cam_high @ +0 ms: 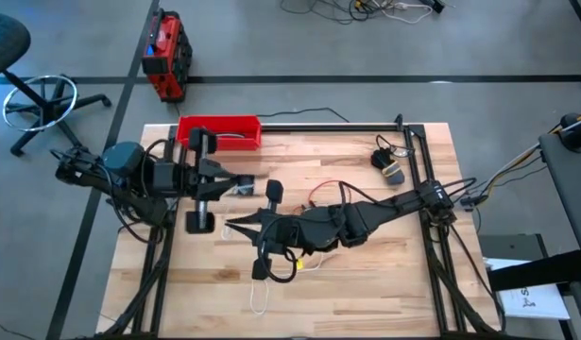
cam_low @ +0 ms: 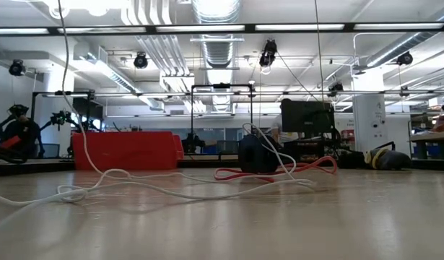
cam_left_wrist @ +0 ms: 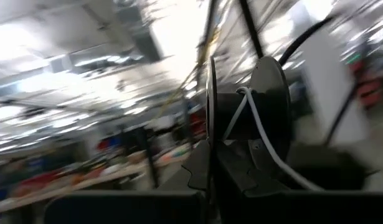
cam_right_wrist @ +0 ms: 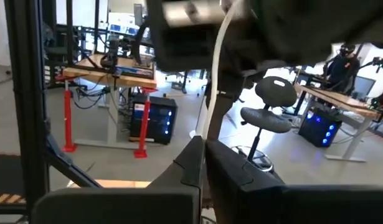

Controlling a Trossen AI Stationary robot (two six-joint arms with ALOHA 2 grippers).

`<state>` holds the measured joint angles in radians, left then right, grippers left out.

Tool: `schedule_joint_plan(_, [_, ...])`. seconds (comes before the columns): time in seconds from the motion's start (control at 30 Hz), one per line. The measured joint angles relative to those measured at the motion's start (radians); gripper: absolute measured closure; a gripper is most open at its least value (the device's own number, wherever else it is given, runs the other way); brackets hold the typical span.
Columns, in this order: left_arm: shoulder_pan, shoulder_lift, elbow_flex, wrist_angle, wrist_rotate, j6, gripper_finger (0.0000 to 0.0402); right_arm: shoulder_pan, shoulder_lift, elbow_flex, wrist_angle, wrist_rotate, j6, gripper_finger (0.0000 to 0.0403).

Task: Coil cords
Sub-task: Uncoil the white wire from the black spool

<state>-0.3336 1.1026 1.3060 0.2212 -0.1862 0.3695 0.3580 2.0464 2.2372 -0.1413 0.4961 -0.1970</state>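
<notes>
Coiling is under way but far from complete. The left hand (cam_high: 241,184) is holding a black spool (cam_left_wrist: 266,118) over the counter (cam_high: 366,283), fingers clamped on it, with only a single turn of the white cord (cam_left_wrist: 256,134) visible on it. The right hand (cam_right_wrist: 203,152) is pinching the same white cord, fingers together. Most of the white cord (cam_low: 135,184) is lying loose on the counter. The red cord (cam_low: 279,172) is lying uncoiled beside it, not yet started.
</notes>
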Motion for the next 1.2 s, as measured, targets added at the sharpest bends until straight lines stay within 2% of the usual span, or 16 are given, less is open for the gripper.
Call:
schedule_joint_plan(0.23, [0.000, 0.000, 0.000, -0.134, -0.311, 0.188, 0.0401, 0.049, -0.003, 0.004, -0.012, 0.011, 0.006, 0.0400])
schedule_joint_plan(0.3, [-0.001, 0.000, 0.000, -0.196, -0.411, 0.244, 0.0401, 0.079, -0.006, 0.027, -0.050, 0.068, -0.009, 0.0401])
schedule_joint_plan(0.4, [0.000, -0.002, 0.000, -0.299, -0.538, 0.298, 0.0401, 0.140, -0.020, 0.079, -0.133, 0.240, -0.066, 0.0402])
schedule_joint_plan(0.53, [0.000, -0.004, 0.000, -0.424, -0.618, 0.351, 0.0401, 0.241, -0.039, 0.116, -0.272, 0.546, -0.127, 0.0402])
schedule_joint_plan(0.63, [-0.002, -0.004, 0.000, -0.449, -0.605, 0.360, 0.0401, 0.299, -0.043, 0.111, -0.396, 0.743, -0.101, 0.0402])
schedule_joint_plan(0.7, [-0.007, -0.005, 0.000, -0.433, -0.545, 0.346, 0.0401, 0.323, -0.044, 0.111, -0.520, 0.802, 0.004, 0.0403])
schedule_joint_plan(0.77, [-0.009, -0.005, 0.000, -0.382, -0.449, 0.294, 0.0401, 0.334, -0.044, 0.111, -0.677, 0.794, 0.182, 0.0403])
schedule_joint_plan(0.9, [-0.010, -0.006, 0.000, -0.266, -0.177, 0.148, 0.0401, 0.321, -0.034, 0.107, -1.014, 0.710, 0.595, 0.0403])
schedule_joint_plan(1.0, [-0.010, -0.005, 0.000, -0.186, -0.025, 0.057, 0.0401, 0.298, -0.007, 0.094, -1.166, 0.698, 0.807, 0.0403])
schedule_joint_plan(1.1, [-0.008, -0.005, 0.000, -0.113, -0.009, -0.023, 0.0401, 0.270, 0.026, 0.079, -1.173, 0.659, 0.866, 0.0403])
schedule_joint_plan(1.2, [-0.004, -0.003, 0.000, -0.092, -0.074, -0.024, 0.0401, 0.238, 0.060, 0.077, -1.061, 0.593, 0.794, 0.0403])
